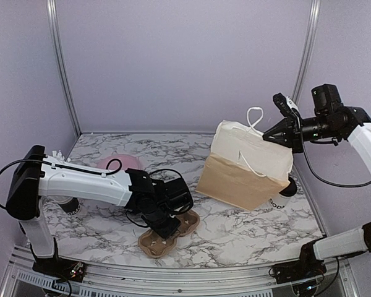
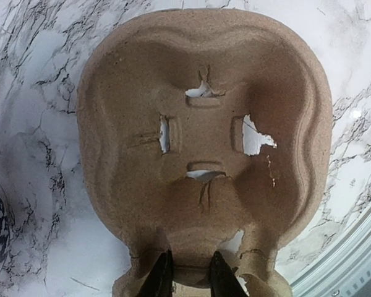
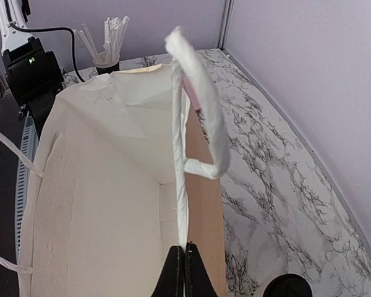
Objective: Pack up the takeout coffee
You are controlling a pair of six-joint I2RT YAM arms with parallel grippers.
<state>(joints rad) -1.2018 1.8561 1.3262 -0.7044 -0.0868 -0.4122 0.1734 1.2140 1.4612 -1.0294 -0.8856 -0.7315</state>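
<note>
One takeout coffee, a white cup with a black lid, stands on the table at the right, partly hidden behind the paper bag; its lid shows in the right wrist view. My right gripper is shut on the rim of the bag by a white handle and holds it tilted, mouth open. My left gripper is down at the brown pulp cup tray, its fingers pinching the narrow bridge between its two wells. The tray holds no cups.
A dark cup of white straws stands by the left arm's base. A pink round thing lies on the marble behind the left arm. Metal rails and walls border the table.
</note>
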